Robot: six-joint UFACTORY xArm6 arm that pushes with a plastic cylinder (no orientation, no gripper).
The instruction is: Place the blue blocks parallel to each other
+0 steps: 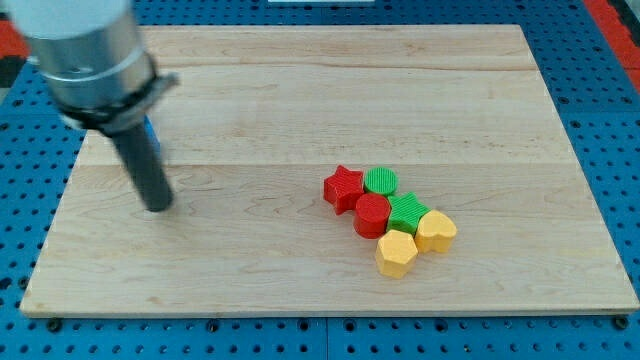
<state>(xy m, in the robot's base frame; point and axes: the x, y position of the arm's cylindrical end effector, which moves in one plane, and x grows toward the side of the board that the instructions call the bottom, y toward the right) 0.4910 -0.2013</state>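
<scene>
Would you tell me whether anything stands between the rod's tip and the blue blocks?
Nothing visible does. My tip sits at the view's left, with a sliver of blue block just behind the rod; the red, green and yellow cluster lies well to the right.

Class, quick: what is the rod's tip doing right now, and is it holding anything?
My tip: no pincer, holds nothing; rests on the wooden board at the view's left, just below a blue block, mostly hidden by the rod.

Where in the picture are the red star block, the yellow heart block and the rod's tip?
red star block [343,187], camera view, centre of its top face
yellow heart block [437,229], camera view, middle of its top face
my tip [158,206], camera view, very end of the rod
</scene>
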